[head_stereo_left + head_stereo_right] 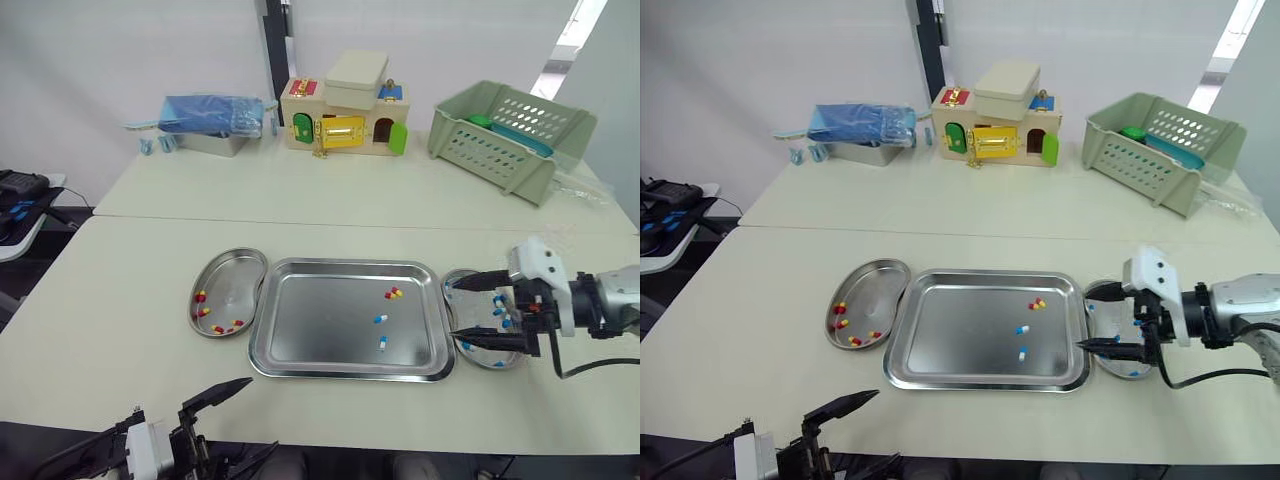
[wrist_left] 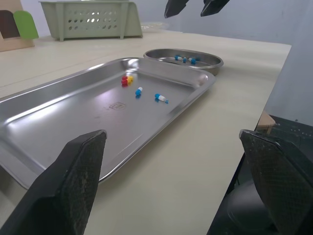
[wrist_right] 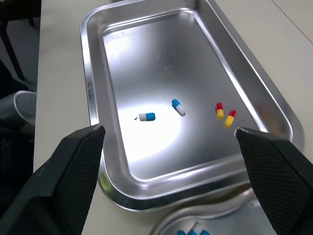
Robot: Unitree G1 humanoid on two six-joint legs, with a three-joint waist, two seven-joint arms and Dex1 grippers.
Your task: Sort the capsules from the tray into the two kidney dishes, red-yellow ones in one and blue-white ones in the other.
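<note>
Straight ahead in the head view, a rectangular stainless-steel tray (image 1: 300, 340) is lying on a pale table (image 1: 120, 300), its long side running left to right. A left kidney-shaped steel dish (image 1: 235, 272) is sitting just beside its left rim and holding several red-yellow capsules (image 1: 200, 298). A right kidney-shaped steel dish (image 1: 1122, 368) is sitting against its right rim. The right gripper (image 1: 450, 309) is hovering over that right dish, fingers spread wide and gripping nothing, tips pointing toward the tray. Near those tips, in the tray's right half, are lying a red-yellow pair (image 1: 394, 293), a first blue-white capsule (image 1: 380, 318) turned crosswise, and a second blue-white capsule (image 1: 383, 343) with its long axis pointing toward the robot. The left gripper (image 1: 258, 415) is hanging at the table's near edge, wide open and empty, well apart from the tray's capsules.

The left wrist view is looking low across the tray and showing more plainly the sorted blue-white capsules (image 2: 186, 59) inside the right dish, with the right gripper's tips above it.

The right wrist view is looking down into the tray. It is showing the red-yellow pair as two separate capsules, side by side and nearly parallel, red ends on the same side. The two blue-white ones are lying at an angle to each other.
</note>
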